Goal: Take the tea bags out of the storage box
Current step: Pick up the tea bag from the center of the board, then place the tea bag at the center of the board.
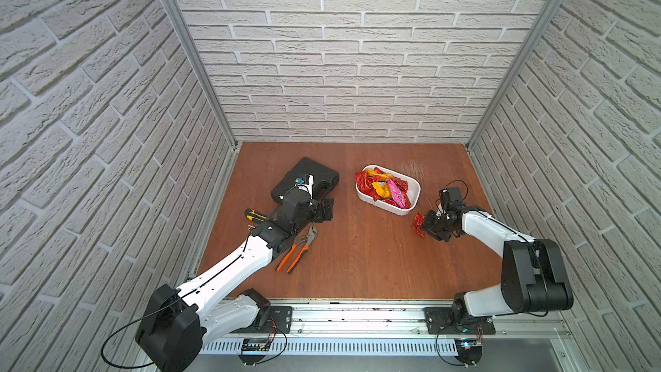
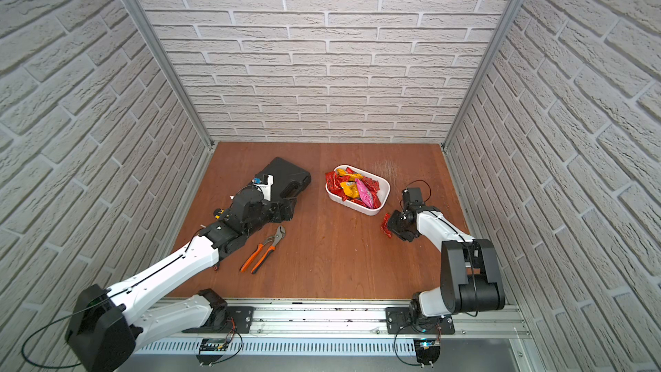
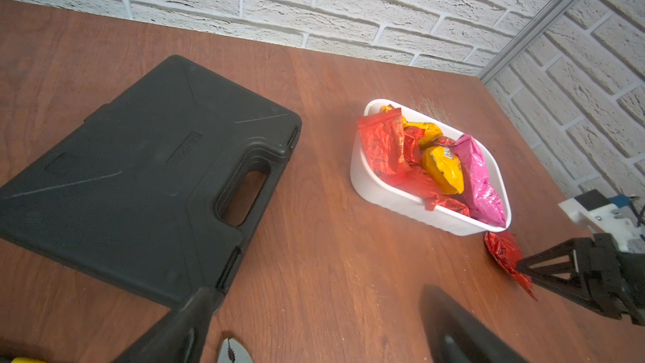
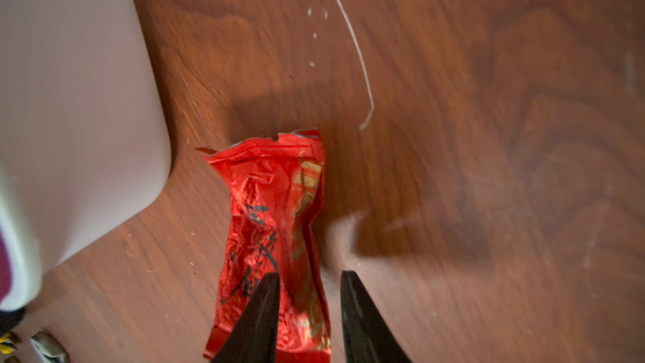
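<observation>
On the left, the left claw (image 1: 326, 210) is hovering above the bench (image 1: 357, 263), just in front of the black tool case (image 1: 313, 172) and near the orange-handled pliers (image 1: 298, 252). Its jaws are standing wide apart and it is holding nothing, so I judge it is not taking part in this step. Going to the right, the white storage box (image 1: 388, 205) is standing on the bench and is carrying nearly all the tea bags (image 1: 384, 187) in a loose heap: many red ones, some yellow-orange, a pink one on top, a few sticking over the rim. Just beside the box's near corner, one red tea bag (image 1: 417, 224) is lying on the bench, already outside. The right claw (image 4: 310, 273) is reaching low over it. Its jaws are standing only a narrow gap apart, one fingertip is covering the foil and the sachet's edge is lying in the gap, but I cannot tell if the foil is pinched or only touched. I judge the emptying is only beginning. The next move is calling for a firm pinch on this one slippery sachet and a lift off the bench.
</observation>
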Tool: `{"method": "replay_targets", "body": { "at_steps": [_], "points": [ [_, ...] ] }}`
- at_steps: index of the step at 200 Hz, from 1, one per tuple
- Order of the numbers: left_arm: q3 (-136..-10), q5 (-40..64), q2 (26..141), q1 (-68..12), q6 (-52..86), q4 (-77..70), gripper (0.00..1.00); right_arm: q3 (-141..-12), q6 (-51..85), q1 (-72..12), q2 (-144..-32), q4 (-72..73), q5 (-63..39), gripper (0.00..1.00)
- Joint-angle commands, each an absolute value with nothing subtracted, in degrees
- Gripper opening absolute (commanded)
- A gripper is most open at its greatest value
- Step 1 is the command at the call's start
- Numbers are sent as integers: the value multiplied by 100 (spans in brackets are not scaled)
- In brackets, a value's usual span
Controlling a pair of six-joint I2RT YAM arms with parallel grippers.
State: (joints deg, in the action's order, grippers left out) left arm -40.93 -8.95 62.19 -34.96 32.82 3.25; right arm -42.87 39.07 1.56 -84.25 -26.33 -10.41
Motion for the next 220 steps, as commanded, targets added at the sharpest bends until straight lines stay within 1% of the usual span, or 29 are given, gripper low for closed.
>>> {"method": "replay_targets", "body": {
  "at_steps": [1, 33, 69, 90, 113, 139, 163, 182, 193, 220],
  "points": [
    [-4031, -1020, 6092, -3516, 3308, 215, 98, -4287, 3692, 185, -8533, -2203, -1218, 22],
    [-4058, -1098, 6016, -3516, 3418, 389, 98, -4336, 3488, 182, -8482, -2378, -1272, 9],
    [-4058, -1400, 5854, -3515, 3735, 723, 98, -4137, 3288, 167, -7539, -3190, -1238, 3],
    [-4111, -1594, 5835, -3444, 4213, 1133, 98, -4025, 3317, -15, -6762, -3750, -1248, 3],
    [-4239, -1469, 5975, -3311, 4800, 1599, 98, -3932, 3586, -560, -6077, -4118, -1246, 3],
    [-4407, -1284, 6196, -3245, 5284, 2039, 98, -3980, 4272, -1757, -5731, -4181, -945, 3],
    [-4461, -1109, 6303, -3130, 5677, 2390, 98, -4242, 4817, -3075, -6082, -3923, -493, 3],
    [-4394, -879, 6285, -2997, 5908, 2576, 98, -4778, 4949, -4095, -6890, -3702, -118, 3],
    [-4343, -811, 6229, -2954, 5996, 2668, 98, -5152, 4918, -4495, -7468, -3591, -8, 3],
    [-4201, -822, 5973, -2911, 6132, 2980, 98, -5969, 4872, -4995, -8695, -3289, 53, 2]
  ]
}}
